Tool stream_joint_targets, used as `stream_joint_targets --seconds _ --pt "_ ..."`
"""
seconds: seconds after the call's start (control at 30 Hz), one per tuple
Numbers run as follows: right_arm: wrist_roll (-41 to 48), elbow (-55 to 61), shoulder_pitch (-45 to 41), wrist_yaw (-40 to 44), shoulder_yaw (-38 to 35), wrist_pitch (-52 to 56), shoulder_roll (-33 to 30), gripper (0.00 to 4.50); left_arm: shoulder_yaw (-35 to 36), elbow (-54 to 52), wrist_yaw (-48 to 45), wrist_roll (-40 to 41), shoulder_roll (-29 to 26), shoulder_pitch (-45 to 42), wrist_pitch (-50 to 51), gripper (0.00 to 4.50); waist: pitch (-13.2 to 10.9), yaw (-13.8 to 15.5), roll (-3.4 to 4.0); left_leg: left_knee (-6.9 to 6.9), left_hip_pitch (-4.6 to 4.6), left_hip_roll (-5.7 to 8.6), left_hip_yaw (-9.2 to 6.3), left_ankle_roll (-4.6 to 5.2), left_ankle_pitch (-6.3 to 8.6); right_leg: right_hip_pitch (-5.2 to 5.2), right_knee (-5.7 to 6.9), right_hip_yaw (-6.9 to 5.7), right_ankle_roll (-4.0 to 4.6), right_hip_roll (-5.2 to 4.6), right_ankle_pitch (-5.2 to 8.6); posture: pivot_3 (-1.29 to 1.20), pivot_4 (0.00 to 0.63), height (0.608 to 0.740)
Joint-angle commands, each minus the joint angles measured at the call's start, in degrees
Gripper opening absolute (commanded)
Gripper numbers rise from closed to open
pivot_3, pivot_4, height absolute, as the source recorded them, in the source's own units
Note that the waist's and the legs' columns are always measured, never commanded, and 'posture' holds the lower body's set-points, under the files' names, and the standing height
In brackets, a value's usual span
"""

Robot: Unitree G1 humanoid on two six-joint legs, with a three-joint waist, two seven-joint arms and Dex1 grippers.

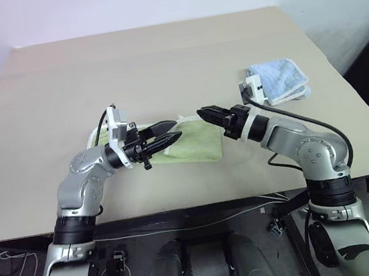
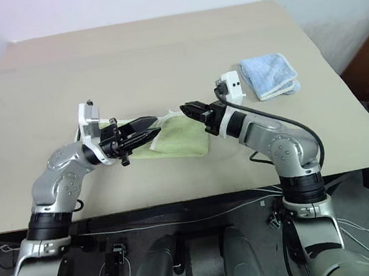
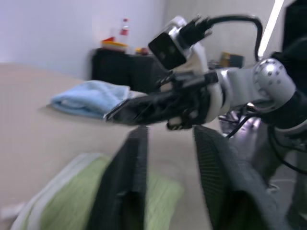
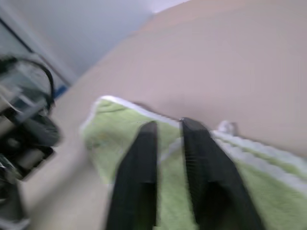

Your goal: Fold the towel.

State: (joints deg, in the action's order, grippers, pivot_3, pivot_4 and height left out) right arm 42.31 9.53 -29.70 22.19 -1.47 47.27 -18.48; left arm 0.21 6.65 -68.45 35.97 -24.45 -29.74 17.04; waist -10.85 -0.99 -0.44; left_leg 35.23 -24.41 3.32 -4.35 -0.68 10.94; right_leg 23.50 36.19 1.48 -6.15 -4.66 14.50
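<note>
Just below the middle of the head-camera frame, the towel [image 1: 195,143] lies on the table [image 1: 162,66] as a compact yellow-green rectangle with its white edging along the far side. It looks already folded over on itself, which would explain why both arms hang above it rather than pressing into it.

The left end effector [image 1: 171,137] comes in from the frame's left and points toward the right one; its two black fingers stand a little apart, with nothing between them in its wrist view. The right end effector [image 1: 206,114] reaches from the right toward the towel's far right corner, fingers drawn nearly together with only a sliver between, and no cloth is visibly pinched. Their tips face each other over the towel, as if each has let go of an edge, though that is only a judgement.

A light blue cloth [image 1: 280,79] sits well apart at the right of the frame, folded, with the right wrist camera housing in front of its near-left corner.

The left arm covers the towel's left end, so how neatly the layers line up there cannot be told. Motion blur in both wrist views hides any tag or markings.
</note>
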Motion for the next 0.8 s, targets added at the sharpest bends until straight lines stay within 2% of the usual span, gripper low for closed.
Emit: stream_joint_targets --seconds 0.03,0.23,0.47,0.63,0.8 --pt "-5.82 2.16 0.53 0.58 3.03 -6.13 1.05 0.0 -0.98 4.23 -2.28 -2.16 0.79 -3.15 -1.84 0.03 0.0 -0.04 0.0 0.0 0.02 0.0 0.0 0.0 0.0 -0.03 -0.01 0.0 0.0 0.0 0.0 0.0 0.15 0.74" --pt "-13.46 -2.03 0.6 -1.7 5.97 -11.58 4.52 0.0 -4.1 16.47 -3.99 -11.93 1.55 -7.7 -12.61 0.01 0.0 0.11 0.0 0.0 0.02 0.0 -0.03 -0.01 0.0 -0.02 0.0 0.0 -0.01 0.0 -0.01 0.0 0.15 0.74" --pt "-23.95 -12.8 -0.34 -3.55 8.61 -22.91 8.7 0.0 -6.88 31.75 -0.98 -21.2 6.59 -11.94 -23.55 0.01 0.0 0.25 -0.02 0.01 0.01 0.03 -0.03 -0.02 -0.01 -0.03 -0.01 -0.01 -0.03 -0.01 -0.02 0.0 0.15 0.74" --pt "-31.05 -21.9 1.34 -4.23 10.56 -32.14 10.67 0.0 -8.77 32.58 -0.51 -24.37 7.67 -7.96 -24.22 0.01 0.0 -0.18 -0.01 -0.02 0.01 0.04 -0.02 -0.02 -0.01 0.0 0.03 0.01 -0.05 -0.01 -0.03 0.0 0.15 0.74" --pt "-35.18 -25.24 4.67 -1.31 14.25 -35.41 11.51 0.0 -7.92 32.28 2.71 -24.89 8.36 -2.33 -24.2 0.01 0.12 -0.3 0.01 -0.1 0.35 0.0 -0.04 -0.02 0.0 -0.23 0.05 0.02 -0.04 0.04 -0.02 0.0 0.15 0.74"
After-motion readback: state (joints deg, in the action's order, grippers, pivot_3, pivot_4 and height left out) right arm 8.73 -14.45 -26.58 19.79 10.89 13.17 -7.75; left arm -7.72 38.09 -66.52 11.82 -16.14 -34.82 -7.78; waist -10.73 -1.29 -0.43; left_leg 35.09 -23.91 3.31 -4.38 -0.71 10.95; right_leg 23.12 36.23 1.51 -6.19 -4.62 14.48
